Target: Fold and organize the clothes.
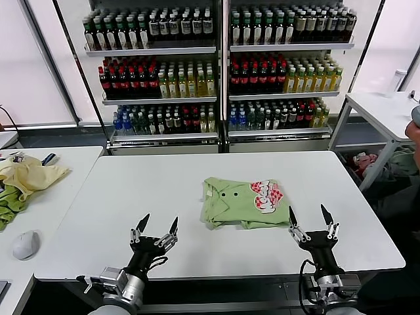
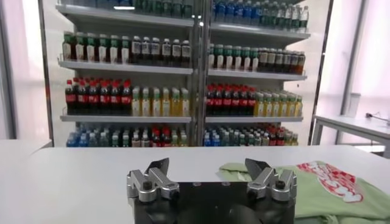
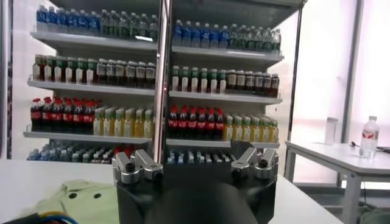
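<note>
The light green polo shirt (image 1: 243, 202) lies folded into a compact rectangle at the middle of the white table (image 1: 131, 190), collar to the left and the red-pink-white print on its right part. It also shows in the left wrist view (image 2: 317, 185) and in the right wrist view (image 3: 79, 198). My left gripper (image 1: 157, 226) is open and empty at the table's front edge, left of the shirt. My right gripper (image 1: 310, 218) is open and empty at the front edge, right of the shirt. Neither touches the shirt.
A side table on the left holds a pale yellow garment (image 1: 26, 174), a darker green cloth (image 1: 8, 202) and a white mouse (image 1: 25, 244). Shelves of bottles (image 1: 216, 72) stand behind the table. Another white table (image 1: 384, 111) stands at the back right.
</note>
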Robot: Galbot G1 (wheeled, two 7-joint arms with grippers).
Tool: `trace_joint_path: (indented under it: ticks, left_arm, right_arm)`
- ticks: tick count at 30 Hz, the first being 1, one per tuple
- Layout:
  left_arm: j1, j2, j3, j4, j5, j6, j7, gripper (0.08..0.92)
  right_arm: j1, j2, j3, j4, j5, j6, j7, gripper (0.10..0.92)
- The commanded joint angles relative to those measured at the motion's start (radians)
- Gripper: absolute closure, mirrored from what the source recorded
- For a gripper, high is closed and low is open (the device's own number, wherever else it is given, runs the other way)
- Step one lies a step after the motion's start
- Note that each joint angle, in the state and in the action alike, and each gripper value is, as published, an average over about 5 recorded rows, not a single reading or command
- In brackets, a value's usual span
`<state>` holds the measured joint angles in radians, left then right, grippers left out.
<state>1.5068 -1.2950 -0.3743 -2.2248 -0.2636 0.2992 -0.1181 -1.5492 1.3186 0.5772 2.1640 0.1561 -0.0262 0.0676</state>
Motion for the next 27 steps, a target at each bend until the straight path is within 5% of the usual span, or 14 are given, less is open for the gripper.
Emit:
trace_joint_path:
  ticks: [1, 27]
  left_arm:
    - [0.001, -0.005, 0.008, 0.005, 0.008, -0.001, 0.024, 0.177]
    - [0.049, -0.041, -0.020, -0.056, 0.075, -0.037, 0.119, 0.177]
  right_arm:
    - [-0.015, 0.005, -0.008, 0.013, -0.025, 0.039, 0.007, 0.203]
    - [-0.058, 0.051, -0.018, 0.061, -0.189, 0.056, 0.018, 0.203]
